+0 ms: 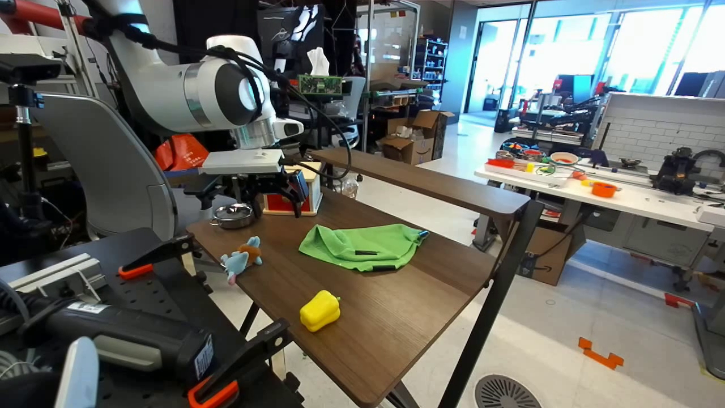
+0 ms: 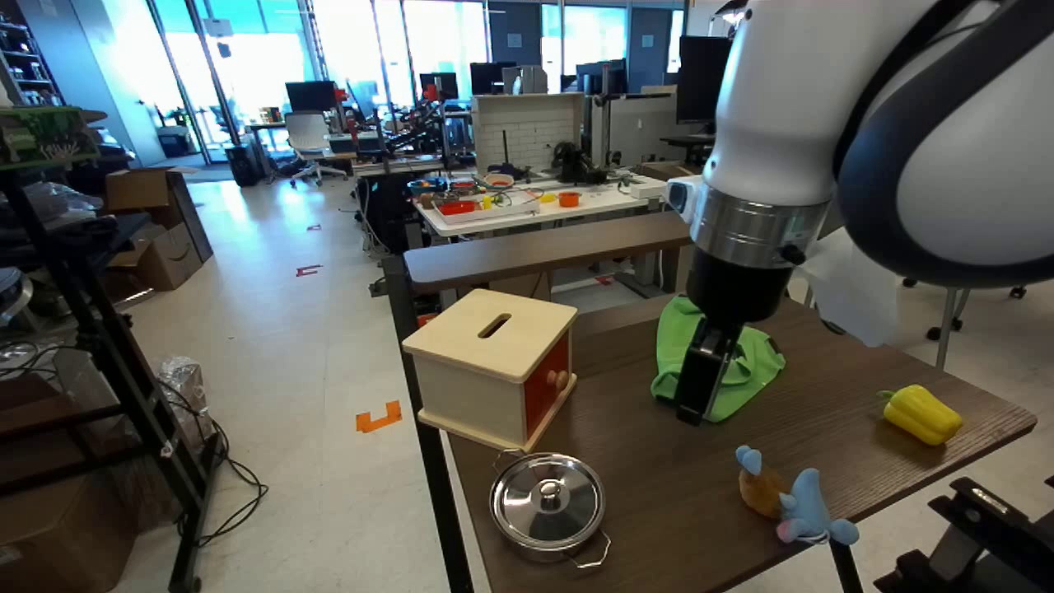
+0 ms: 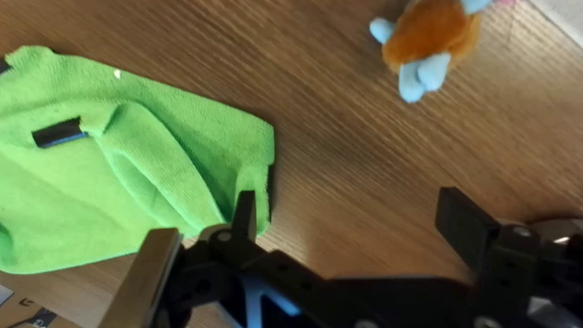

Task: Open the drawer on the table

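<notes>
Left of centre in an exterior view, the drawer (image 2: 486, 375) stands near the edge of the bench (image 2: 659, 486), its red front (image 2: 539, 405) seemingly flush, so we judge that the pull has yet to begin. Right of it hangs the end effector (image 3: 350, 207), released: at the bottom of the wrist view its fingers (image 3: 460, 223) are spread well apart with nothing between them.

Our chief worry is the knob (image 2: 561, 380): small and round, it could slip from an off-centre pinch. We see nothing fastening the drawer down, so a firm pull might drag it whole, and a shove might push it over the bench's left edge. The steel pot (image 2: 547, 498), just beside the drawer's near corner, could be clipped by a wide finger. A low approach might snag the green cloth (image 2: 753, 362), and the black cable (image 1: 274, 76) at upper left could catch on the drawer's top.

Of writing we make out little: a carton (image 1: 545, 241) at right bears tape with what looks like Amazon's smile, and the white label (image 1: 204, 356) at lower left is too small for us to read.
</notes>
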You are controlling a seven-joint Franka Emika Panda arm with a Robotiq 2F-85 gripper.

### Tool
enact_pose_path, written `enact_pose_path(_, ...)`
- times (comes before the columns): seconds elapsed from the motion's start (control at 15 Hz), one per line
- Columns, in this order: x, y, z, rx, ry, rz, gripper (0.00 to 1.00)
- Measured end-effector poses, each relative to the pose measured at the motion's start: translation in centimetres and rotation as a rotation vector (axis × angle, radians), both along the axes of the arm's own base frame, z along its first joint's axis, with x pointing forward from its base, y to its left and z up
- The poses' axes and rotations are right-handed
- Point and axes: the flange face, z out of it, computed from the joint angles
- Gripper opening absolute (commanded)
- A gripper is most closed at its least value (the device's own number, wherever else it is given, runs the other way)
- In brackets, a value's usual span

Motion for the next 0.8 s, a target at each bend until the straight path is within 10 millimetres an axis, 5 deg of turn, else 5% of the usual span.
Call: enact_pose_path(0.8,4.4,5.9,-1.8,0.117,-0.107,-0.008,1.0)
